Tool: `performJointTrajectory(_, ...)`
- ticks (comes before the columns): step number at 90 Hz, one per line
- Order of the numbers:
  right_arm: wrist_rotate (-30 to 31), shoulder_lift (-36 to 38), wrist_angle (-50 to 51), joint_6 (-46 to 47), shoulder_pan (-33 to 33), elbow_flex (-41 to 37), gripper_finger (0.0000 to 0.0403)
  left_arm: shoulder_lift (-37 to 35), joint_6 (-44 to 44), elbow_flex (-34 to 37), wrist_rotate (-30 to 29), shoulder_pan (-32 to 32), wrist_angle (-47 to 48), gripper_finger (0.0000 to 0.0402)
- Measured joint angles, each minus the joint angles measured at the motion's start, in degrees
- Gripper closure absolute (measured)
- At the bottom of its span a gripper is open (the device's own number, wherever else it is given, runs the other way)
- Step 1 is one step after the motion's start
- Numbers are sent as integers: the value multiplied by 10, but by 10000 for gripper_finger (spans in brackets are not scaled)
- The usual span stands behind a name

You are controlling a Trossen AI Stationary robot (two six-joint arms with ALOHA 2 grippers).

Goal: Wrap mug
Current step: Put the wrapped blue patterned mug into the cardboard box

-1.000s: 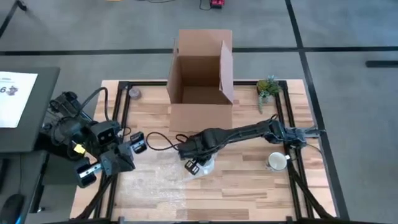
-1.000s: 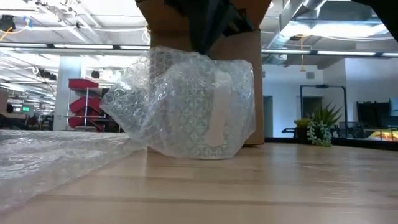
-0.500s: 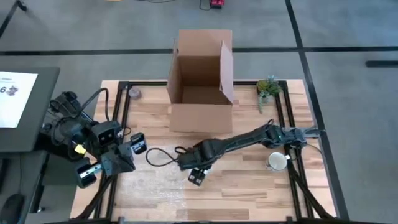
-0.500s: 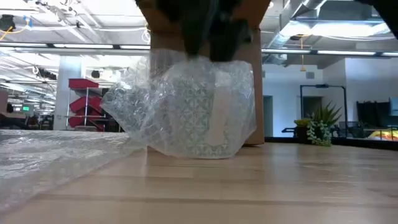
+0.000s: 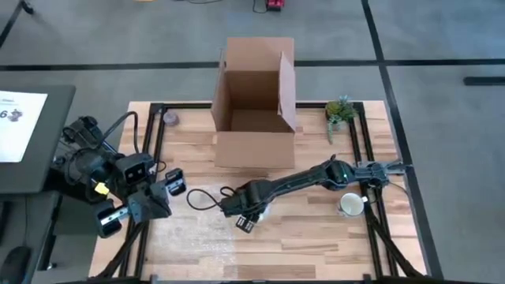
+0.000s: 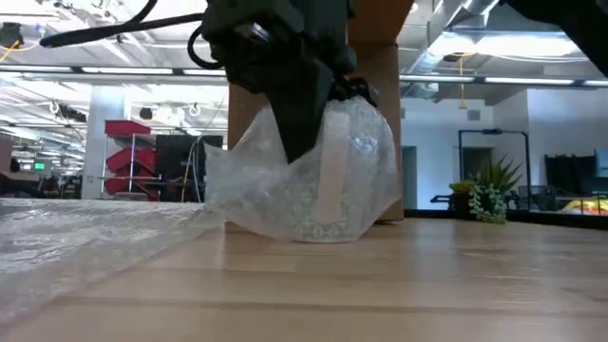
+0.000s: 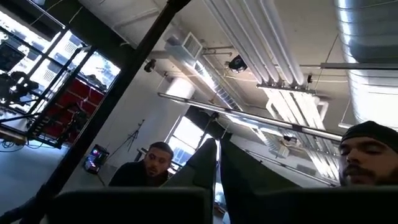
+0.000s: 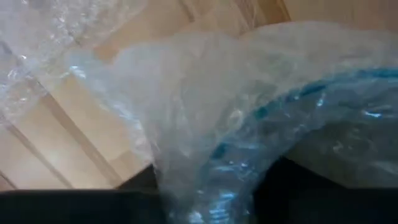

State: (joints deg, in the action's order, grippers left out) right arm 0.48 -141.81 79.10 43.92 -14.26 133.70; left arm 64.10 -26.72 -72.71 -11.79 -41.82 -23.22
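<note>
The mug point(image 6: 318, 195), white-handled with a blue-green pattern, stands on the table mid-front, swathed in bubble wrap point(image 6: 256, 190). Its blue rim point(image 8: 298, 102) shows through the film in the right wrist view. My right gripper point(image 6: 302, 142) comes down on the wrapped mug from above, shut on the wrap; from overhead it point(image 5: 246, 219) covers the mug. The rest of the bubble wrap sheet point(image 5: 193, 229) lies flat toward the table's left. My left gripper point(image 5: 170, 185) waits shut at the left edge, pointing up at the ceiling point(image 7: 217, 177). My right gripper pinches a gathered fold of the bubble wrap point(image 8: 202, 180) between its two fingers, over the mug's top. The fingers slant down from above. The wrap is drawn in against the mug's side, and the wrapped mug stands on the table.
An open cardboard box point(image 5: 254, 95) stands at the far middle, with a small plant point(image 5: 339, 110) to its right. A second white mug point(image 5: 351, 205) sits near the right edge. A cable point(image 5: 205, 197) loops beside the right gripper. People show beyond the table in the left wrist view.
My right gripper has come down and toward the near edge onto the wrapped mug. The wrap's loose flap that bulged out to the mug's left has been drawn in against the mug. The mug itself has stayed in place.
</note>
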Motion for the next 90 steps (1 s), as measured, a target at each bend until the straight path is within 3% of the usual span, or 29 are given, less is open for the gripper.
performJointTrajectory(6,1,10,8,4,-2,-2,377,0,2,0,-1,0,0,402)
performJointTrajectory(19,29,42,9,57,-28,-5,377,0,43,0,-24,0,1,402)
performJointTrajectory(28,41,94,3,99,-69,-4,377,0,80,0,-79,2,18,402)
performJointTrajectory(43,72,151,-32,183,-156,-2,377,14,80,-45,-103,51,176,402)
performJointTrajectory(62,157,186,-62,318,-247,-1,377,106,94,-235,-100,153,462,402)
performJointTrajectory(77,168,176,-60,412,-299,-3,377,232,118,-411,-91,251,621,402)
performJointTrajectory(90,178,179,-57,433,-320,-2,377,360,136,-587,-101,313,809,402)
